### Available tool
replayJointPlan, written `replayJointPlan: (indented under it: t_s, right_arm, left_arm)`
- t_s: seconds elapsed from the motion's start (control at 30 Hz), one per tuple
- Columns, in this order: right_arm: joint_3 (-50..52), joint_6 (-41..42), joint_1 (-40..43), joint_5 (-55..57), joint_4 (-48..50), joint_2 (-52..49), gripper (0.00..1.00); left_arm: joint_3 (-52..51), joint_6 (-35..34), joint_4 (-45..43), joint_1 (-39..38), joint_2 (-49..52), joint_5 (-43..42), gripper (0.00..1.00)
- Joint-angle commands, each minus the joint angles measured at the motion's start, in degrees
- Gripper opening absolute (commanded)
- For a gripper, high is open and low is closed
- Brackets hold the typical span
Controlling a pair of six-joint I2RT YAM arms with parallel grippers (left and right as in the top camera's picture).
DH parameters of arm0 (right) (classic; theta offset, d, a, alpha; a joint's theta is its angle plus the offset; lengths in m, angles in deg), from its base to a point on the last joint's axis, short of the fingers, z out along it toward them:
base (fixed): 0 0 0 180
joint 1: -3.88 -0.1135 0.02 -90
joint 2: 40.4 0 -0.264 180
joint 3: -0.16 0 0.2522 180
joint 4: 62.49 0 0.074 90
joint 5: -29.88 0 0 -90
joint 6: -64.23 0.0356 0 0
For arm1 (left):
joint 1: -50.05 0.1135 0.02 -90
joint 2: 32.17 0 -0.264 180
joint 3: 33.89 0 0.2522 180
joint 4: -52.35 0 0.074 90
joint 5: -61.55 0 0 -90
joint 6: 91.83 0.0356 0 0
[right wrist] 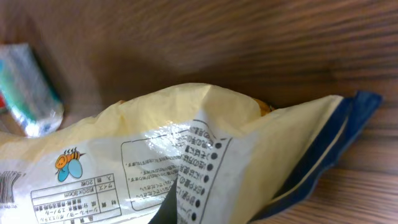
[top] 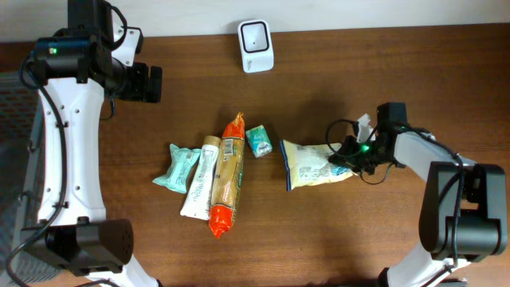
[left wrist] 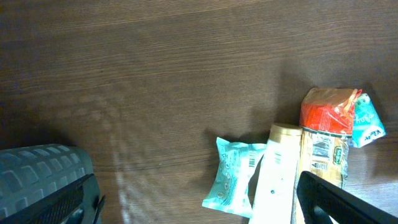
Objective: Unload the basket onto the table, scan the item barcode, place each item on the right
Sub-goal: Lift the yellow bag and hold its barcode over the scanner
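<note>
Wooden table (top: 358, 239), white scanner (top: 256, 45) at far edge, packets (top: 227, 179) beside yellow bag (top: 312, 163)

Count taken on the table (top: 382, 239).

- One white scanner (top: 255, 45).
- Five packaged items in all:
  - Two teal packs, namely one flat pouch (top: 177, 167) and one small carton (top: 259, 141).
  - One cream tube (top: 201, 177).
  - One long pack (top: 227, 177) with orange ends.
  - One yellow bag (top: 315, 163).
- Two arms, one left arm (top: 68, 135) and one right arm (top: 414, 147).

The left wrist view takes in four of the five items. The right wrist view takes in two, the yellow bag and the carton.
</note>
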Motion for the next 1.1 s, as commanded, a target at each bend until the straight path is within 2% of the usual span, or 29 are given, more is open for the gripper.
replayJointPlan:
  t_s: [0.0, 0.07, 0.13, 0.23, 0.33, 0.4, 0.47, 0.57, 0.7, 0.73, 0.8, 0.83, 0.87, 0.97, 1.03, 1.07]
  right_arm:
    - [-7.13, -8.48, -0.76, -4.09, -10.84, -0.20, 0.04]
    - [-14.80, -10.21, -0.76, -4.28, -18.16, 4.22, 0.04]
    - [-18.78, -10.19, -0.76, -4.31, -19.58, 9.90, 0.04]
    - [-19.47, -8.11, -0.76, -3.34, -16.87, 22.36, 0.04]
    - [-19.47, -0.83, -0.76, 6.54, -12.83, 34.91, 0.04]
    - [-19.47, -0.87, -0.76, 6.97, -11.96, 38.53, 0.04]
    - [-19.47, -0.90, -0.79, 6.56, -11.15, 38.69, 0.04]
    - [-19.52, -0.37, -3.82, 7.93, -2.95, 34.69, 0.04]
    - [-25.62, -3.58, -17.81, 38.84, 7.48, 20.24, 0.04]
    - [-26.82, -12.96, -22.23, 49.33, 18.01, 13.79, 0.04]
    - [-26.82, -26.23, -25.35, 56.85, 29.51, 7.87, 0.04]
    - [-26.82, -41.07, -27.45, 60.98, 41.51, 1.95, 0.04]
    - [-26.82, -51.52, -28.26, 61.16, 50.40, -2.21, 0.04]
    - [-26.82, -67.38, -28.50, 60.94, 68.72, -10.47, 0.04]
    - [-26.97, -73.48, -28.50, 59.47, 79.97, -14.78, 0.04]
    - [-27.45, -75.76, -28.46, 56.33, 82.31, -16.44, 0.04]
  left_arm:
    - [0.33, 1.14, -0.04, 0.15, -0.24, 0.17, 0.99]
    - [0.33, 1.14, -0.04, 0.15, -0.24, 0.17, 0.99]
    - [0.33, 1.14, -0.04, 0.15, -0.24, 0.17, 0.99]
    - [0.33, 1.14, -0.04, 0.15, -0.24, 0.17, 0.99]
    - [0.33, 1.14, -0.04, 0.15, -0.24, 0.17, 0.99]
    - [0.33, 1.14, -0.04, 0.15, -0.24, 0.17, 0.99]
    - [0.33, 1.14, -0.04, 0.15, -0.24, 0.17, 0.99]
    - [0.33, 1.14, -0.04, 0.15, -0.24, 0.17, 0.99]
    - [0.33, 1.14, -0.02, 0.15, -0.24, 0.17, 0.99]
    - [0.33, 1.14, -0.02, 0.13, -0.24, 0.17, 0.99]
    - [0.33, 1.14, -0.02, 0.15, -0.24, 0.17, 0.99]
    - [0.33, 1.14, -0.02, 0.15, -0.24, 0.17, 0.99]
    - [0.33, 1.14, -0.02, 0.15, -0.24, 0.17, 0.99]
    - [0.33, 1.14, -0.02, 0.15, -0.24, 0.17, 0.99]
    - [0.33, 1.14, -0.02, 0.15, -0.24, 0.17, 0.99]
    - [0.33, 1.14, -0.02, 0.15, -0.24, 0.17, 0.99]
